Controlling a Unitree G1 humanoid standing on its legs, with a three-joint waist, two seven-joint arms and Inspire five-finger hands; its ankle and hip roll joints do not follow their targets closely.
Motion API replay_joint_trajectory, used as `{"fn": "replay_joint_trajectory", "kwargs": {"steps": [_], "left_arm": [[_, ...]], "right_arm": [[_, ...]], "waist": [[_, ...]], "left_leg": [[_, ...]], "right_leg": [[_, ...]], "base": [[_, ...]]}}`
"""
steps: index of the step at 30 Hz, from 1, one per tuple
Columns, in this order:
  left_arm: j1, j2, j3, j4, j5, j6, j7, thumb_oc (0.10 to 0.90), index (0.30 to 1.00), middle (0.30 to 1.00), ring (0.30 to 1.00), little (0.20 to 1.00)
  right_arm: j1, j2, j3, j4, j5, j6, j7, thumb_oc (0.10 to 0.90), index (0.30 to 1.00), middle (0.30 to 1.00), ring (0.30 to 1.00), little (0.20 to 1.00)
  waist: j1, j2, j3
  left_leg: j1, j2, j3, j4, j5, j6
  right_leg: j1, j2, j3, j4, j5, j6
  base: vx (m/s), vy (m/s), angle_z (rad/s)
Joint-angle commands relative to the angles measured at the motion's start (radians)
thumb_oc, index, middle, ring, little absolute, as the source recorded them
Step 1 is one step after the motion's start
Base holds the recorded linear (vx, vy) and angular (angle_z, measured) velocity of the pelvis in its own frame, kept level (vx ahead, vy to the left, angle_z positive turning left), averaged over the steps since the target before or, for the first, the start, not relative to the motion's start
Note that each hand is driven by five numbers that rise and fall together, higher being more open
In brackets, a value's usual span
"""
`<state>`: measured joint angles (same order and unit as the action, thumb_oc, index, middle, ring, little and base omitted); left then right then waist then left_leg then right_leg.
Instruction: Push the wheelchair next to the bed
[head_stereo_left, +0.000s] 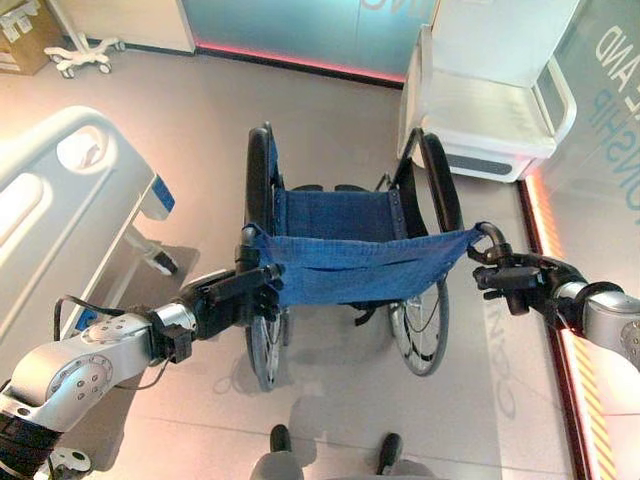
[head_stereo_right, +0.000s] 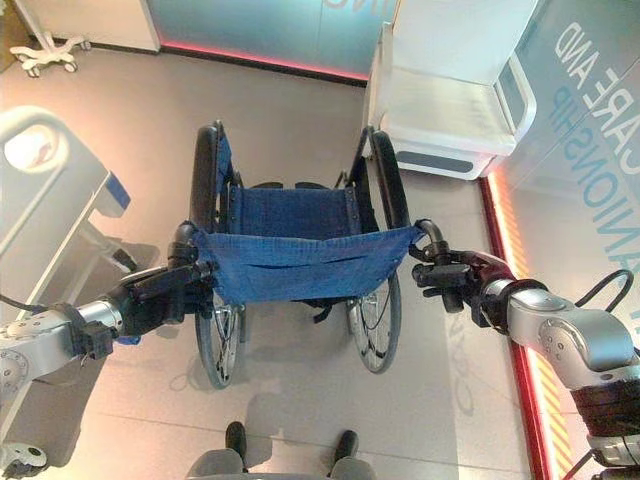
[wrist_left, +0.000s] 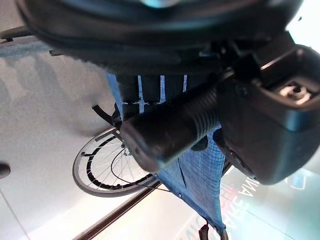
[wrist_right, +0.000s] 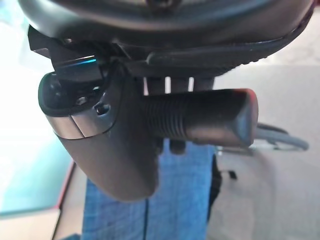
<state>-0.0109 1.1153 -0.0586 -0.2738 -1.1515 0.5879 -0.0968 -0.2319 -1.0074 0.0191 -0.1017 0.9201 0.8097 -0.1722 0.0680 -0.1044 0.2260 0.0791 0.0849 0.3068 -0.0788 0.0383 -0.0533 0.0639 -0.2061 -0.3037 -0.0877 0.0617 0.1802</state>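
Note:
The wheelchair (head_stereo_left: 340, 215), with a blue cloth seat and backrest and black wheels, stands in the middle of the floor with its back towards me. My left hand (head_stereo_left: 235, 295) is curled round its left push handle (wrist_left: 170, 130), a black ribbed grip, with the thumb (wrist_left: 265, 125) wrapped over it. My right hand (head_stereo_left: 515, 275) is still closing on the right push handle (wrist_right: 200, 117), with its thumb (wrist_right: 110, 150) beside the grip. The white bed (head_stereo_left: 60, 200) lies to the left of the wheelchair, a short gap away from its left wheel.
A white armchair (head_stereo_left: 490, 100) stands just beyond the wheelchair at the back right. A glass wall with a glowing red floor strip (head_stereo_left: 560, 330) runs along the right. A wheeled stand base (head_stereo_left: 85, 55) and a cardboard box (head_stereo_left: 20, 40) sit at the back left.

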Motion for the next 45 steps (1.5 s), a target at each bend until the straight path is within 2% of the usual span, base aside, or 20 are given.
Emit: {"fn": "replay_joint_trajectory", "kwargs": {"steps": [1, 8, 19, 22, 23, 24, 25, 26, 28, 29, 30, 31, 33, 34, 35, 36, 37, 40, 44, 45], "left_arm": [[-0.137, -0.014, 0.078, 0.061, 0.016, -0.098, 0.006, 0.4, 0.3, 0.3, 0.3, 0.3], [-0.129, -0.01, 0.086, 0.057, 0.012, -0.087, 0.01, 0.4, 0.3, 0.3, 0.3, 0.3], [-0.108, -0.012, 0.119, 0.044, -0.015, -0.089, 0.05, 0.4, 0.3, 0.3, 0.3, 0.3], [-0.096, -0.023, 0.143, 0.038, -0.052, -0.105, 0.105, 0.4, 0.3, 0.3, 0.3, 0.3], [-0.091, -0.037, 0.156, 0.041, -0.075, -0.113, 0.14, 0.4, 0.3, 0.3, 0.3, 0.3], [-0.091, -0.038, 0.157, 0.041, -0.077, -0.114, 0.142, 0.4, 0.3, 0.3, 0.3, 0.3], [-0.08, -0.05, 0.17, 0.045, -0.078, -0.12, 0.147, 0.4, 0.3, 0.3, 0.3, 0.3], [-0.078, -0.052, 0.174, 0.046, -0.078, -0.12, 0.148, 0.4, 0.3, 0.3, 0.3, 0.3], [-0.056, -0.072, 0.202, 0.053, -0.068, -0.118, 0.137, 0.4, 0.3, 0.3, 0.3, 0.3], [-0.052, -0.081, 0.21, 0.056, -0.063, -0.116, 0.134, 0.4, 0.3, 0.3, 0.3, 0.3], [-0.035, -0.089, 0.233, 0.055, -0.065, -0.107, 0.139, 0.4, 0.3, 0.3, 0.3, 0.3], [-0.031, -0.09, 0.237, 0.055, -0.065, -0.106, 0.139, 0.4, 0.3, 0.3, 0.3, 0.3], [0.008, -0.1, 0.264, 0.048, -0.063, -0.11, 0.144, 0.4, 0.3, 0.3, 0.3, 0.3], [0.009, -0.1, 0.264, 0.047, -0.063, -0.11, 0.144, 0.4, 0.3, 0.3, 0.3, 0.3], [0.027, -0.1, 0.273, 0.05, -0.065, -0.118, 0.142, 0.4, 0.3, 0.3, 0.3, 0.3], [0.034, -0.099, 0.276, 0.049, -0.066, -0.12, 0.142, 0.4, 0.3, 0.3, 0.3, 0.3], [0.058, -0.102, 0.284, 0.057, -0.06, -0.133, 0.134, 0.4, 0.3, 0.3, 0.3, 0.3], [0.096, -0.117, 0.301, 0.051, -0.043, -0.156, 0.125, 0.4, 0.3, 0.3, 0.3, 0.3], [0.085, -0.111, 0.295, 0.073, -0.061, -0.169, 0.128, 0.4, 0.3, 0.3, 0.3, 0.3], [0.075, -0.108, 0.29, 0.08, -0.05, -0.165, 0.123, 0.4, 0.3, 0.3, 0.3, 0.3]], "right_arm": [[0.005, -0.08, 0.045, 0.078, 0.001, -0.039, -0.087, 0.4, 0.3, 0.3, 0.3, 0.3], [0.008, -0.08, 0.037, 0.046, 0.007, -0.069, -0.121, 0.4, 0.3, 0.3, 0.3, 0.3], [-0.012, -0.111, 0.04, -0.037, -0.02, -0.07, -0.076, 0.4, 0.3, 0.3, 0.3, 0.3], [-0.03, -0.129, 0.045, -0.059, -0.031, -0.071, -0.044, 0.4, 0.3, 0.3, 0.3, 0.3], [-0.051, -0.142, 0.056, -0.063, -0.045, -0.074, -0.015, 0.4, 0.3, 0.3, 0.3, 0.3], [-0.054, -0.143, 0.058, -0.062, -0.047, -0.075, -0.012, 0.4, 0.3, 0.3, 0.3, 0.3], [-0.074, -0.153, 0.071, -0.064, -0.05, -0.077, 0.002, 0.4, 0.3, 0.3, 0.3, 0.3], [-0.079, -0.155, 0.074, -0.064, -0.049, -0.077, 0.005, 0.4, 0.3, 0.3, 0.3, 0.3], [-0.104, -0.162, 0.092, -0.069, -0.053, -0.081, 0.03, 0.4, 0.3, 0.3, 0.3, 0.3], [-0.109, -0.158, 0.096, -0.069, -0.06, -0.084, 0.04, 0.4, 0.3, 0.3, 0.3, 0.3], [-0.118, -0.145, 0.109, -0.072, -0.092, -0.089, 0.072, 0.4, 0.3, 0.3, 0.3, 0.3], [-0.12, -0.143, 0.111, -0.073, -0.096, -0.09, 0.075, 0.4, 0.3, 0.3, 0.3, 0.3], [-0.121, -0.124, 0.126, -0.104, -0.125, -0.09, 0.093, 0.4, 0.3, 0.3, 0.3, 0.3], [-0.121, -0.123, 0.127, -0.103, -0.126, -0.09, 0.093, 0.4, 0.3, 0.3, 0.3, 0.3], [-0.118, -0.109, 0.137, -0.117, -0.14, -0.098, 0.103, 0.4, 0.3, 0.3, 0.3, 0.3], [-0.117, -0.105, 0.141, -0.12, -0.145, -0.101, 0.107, 0.4, 0.3, 0.3, 0.3, 0.3], [-0.111, -0.089, 0.154, -0.135, -0.158, -0.108, 0.117, 0.4, 0.3, 0.3, 0.3, 0.3], [-0.114, -0.082, 0.166, -0.162, -0.163, -0.107, 0.123, 0.4, 0.3, 0.3, 0.3, 0.3], [-0.146, -0.072, 0.193, -0.148, -0.168, -0.122, 0.14, 0.4, 0.3, 0.3, 0.3, 0.3], [-0.145, -0.065, 0.188, -0.141, -0.182, -0.126, 0.156, 0.4, 0.3, 0.3, 0.3, 0.3]], "waist": [[-0.033, 0.106, -0.041], [-0.034, 0.108, -0.046], [-0.043, 0.107, -0.048], [-0.047, 0.1, -0.05], [-0.047, 0.093, -0.043], [-0.047, 0.092, -0.045], [-0.043, 0.088, -0.037], [-0.042, 0.086, -0.038], [-0.033, 0.081, -0.016], [-0.028, 0.076, -0.009], [-0.009, 0.079, 0.012], [-0.007, 0.078, 0.013], [0.023, 0.094, 0.031], [0.023, 0.093, 0.032], [0.049, 0.114, 0.035], [0.056, 0.116, 0.038], [0.082, 0.13, 0.039], [0.113, 0.138, 0.043], [0.12, 0.127, 0.027], [0.124, 0.117, 0.02]], "left_leg": [[-0.004, 0.046, -0.013, -0.008, 0.008, -0.051], [0.002, 0.048, -0.011, -0.007, 0.006, -0.052], [0.006, 0.082, -0.012, 0.006, 0.015, -0.07], [-0.008, 0.117, -0.013, 0.068, 0.017, -0.093], [-0.028, 0.143, -0.015, 0.159, 0.015, -0.104], [-0.034, 0.144, -0.016, 0.163, 0.017, -0.104], [-0.058, 0.164, -0.03, 0.262, 0.034, -0.109], [-0.069, 0.168, -0.033, 0.282, 0.043, -0.109], [-0.143, 0.191, -0.064, 0.466, 0.087, -0.112], [-0.172, 0.178, -0.082, 0.509, 0.094, -0.103], [-0.22, 0.112, -0.121, 0.531, 0.073, -0.078], [-0.225, 0.104, -0.122, 0.528, 0.073, -0.074], [-0.263, 0.037, -0.141, 0.432, 0.098, -0.061], [-0.26, 0.036, -0.14, 0.43, 0.099, -0.06], [-0.287, 0.008, -0.182, 0.305, 0.15, -0.071], [-0.286, -0.001, -0.192, 0.266, 0.168, -0.074], [-0.304, -0.014, -0.232, 0.171, 0.228, -0.083], [-0.322, -0.023, -0.263, 0.103, 0.287, -0.09], [-0.317, -0.034, -0.223, 0.156, 0.179, -0.047], [-0.329, -0.043, -0.207, 0.187, 0.132, -0.029]], "right_leg": [[0.019, 0.037, -0.021, 0.048, -0.058, -0.02], [0.02, 0.04, -0.026, 0.053, -0.062, -0.023], [0.013, 0.085, -0.026, 0.058, -0.081, -0.053], [0.008, 0.105, -0.032, 0.066, -0.088, -0.074], [0.008, 0.109, -0.033, 0.074, -0.09, -0.088], [0.005, 0.109, -0.033, 0.075, -0.088, -0.089], [0.004, 0.114, -0.03, 0.087, -0.093, -0.102], [0.0, 0.116, -0.029, 0.089, -0.093, -0.106], [0.013, 0.141, -0.017, 0.108, -0.105, -0.135], [0.017, 0.146, -0.005, 0.114, -0.106, -0.143], [0.036, 0.16, 0.034, 0.132, -0.121, -0.144], [0.036, 0.16, 0.038, 0.134, -0.121, -0.143], [0.071, 0.193, 0.077, 0.146, -0.146, -0.137], [0.072, 0.192, 0.077, 0.146, -0.146, -0.137], [0.095, 0.221, 0.098, 0.149, -0.158, -0.132], [0.105, 0.225, 0.106, 0.151, -0.165, -0.131], [0.147, 0.25, 0.132, 0.149, -0.186, -0.133], [0.21, 0.277, 0.173, 0.159, -0.232, -0.144], [0.225, 0.273, 0.177, 0.219, -0.299, -0.138], [0.229, 0.269, 0.178, 0.252, -0.328, -0.132]], "base": [[0.0, 0.0, 0.0], [0.02, -0.032, 0.01], [0.02, -0.132, -0.02], [0.06, -0.222, -0.04], [0.04, -0.173, -0.08], [0.07, -0.221, -0.09], [0.04, -0.125, -0.1], [0.09, -0.223, -0.18], [0.14, -0.221, -0.27], [0.24, -0.139, -0.36], [0.2, -0.066, -0.28], [0.23, -0.015, -0.32], [0.26, 0.018, -0.27], [0.37, 0.059, -0.39], [0.28, 0.053, -0.45], [0.54, 0.092, -0.79], [0.38, 0.055, -0.74], [0.47, 0.119, -0.69], [0.34, 0.167, -0.27], [0.34, 0.171, -0.18]]}}
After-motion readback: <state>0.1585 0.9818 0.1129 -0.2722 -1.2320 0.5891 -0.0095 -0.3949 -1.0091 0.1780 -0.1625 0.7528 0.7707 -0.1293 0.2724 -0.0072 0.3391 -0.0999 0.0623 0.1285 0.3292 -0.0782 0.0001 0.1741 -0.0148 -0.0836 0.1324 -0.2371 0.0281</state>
